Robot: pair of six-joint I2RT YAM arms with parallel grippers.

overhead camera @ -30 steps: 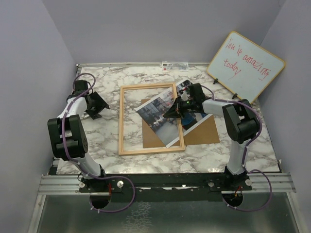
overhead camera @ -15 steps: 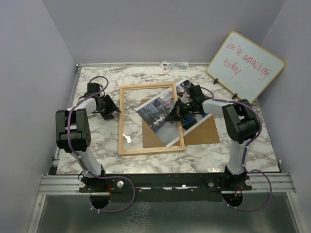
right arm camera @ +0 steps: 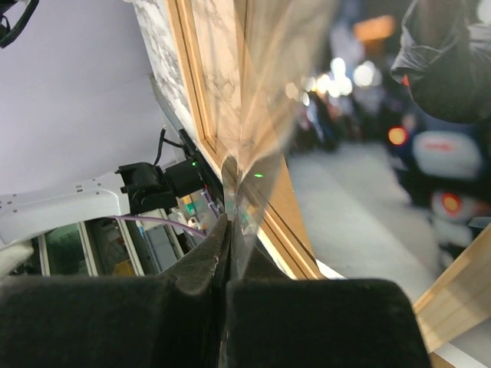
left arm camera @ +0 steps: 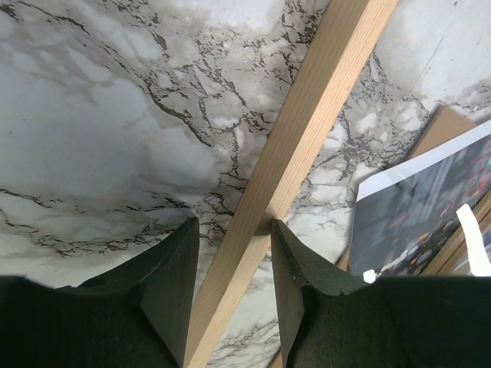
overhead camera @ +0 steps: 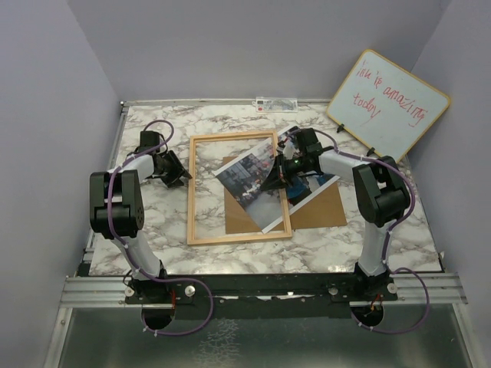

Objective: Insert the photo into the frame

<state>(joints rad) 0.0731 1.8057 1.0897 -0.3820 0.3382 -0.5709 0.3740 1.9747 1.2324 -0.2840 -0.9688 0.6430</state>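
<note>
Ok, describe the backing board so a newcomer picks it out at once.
On the marble table, look at the near right corner of the light wooden frame. The backing board lies flat there, partly under the photo. It is the only plain brown sheet: no picture, no pane, no writing like the whiteboard.

There is one light wooden frame (overhead camera: 190, 192), one photo (overhead camera: 247, 182), one plain brown backing board (overhead camera: 318, 208) and one whiteboard (overhead camera: 389, 105) with red writing. One small white strip (overhead camera: 276, 101) and one marble surface (overhead camera: 307, 245) complete the single items. The arms number two, the left arm (overhead camera: 115, 207) and the right arm (overhead camera: 380, 195), each with one two-fingered tool: the left tool (overhead camera: 184, 175) and the right tool (overhead camera: 270, 182), two tools in all.
</note>
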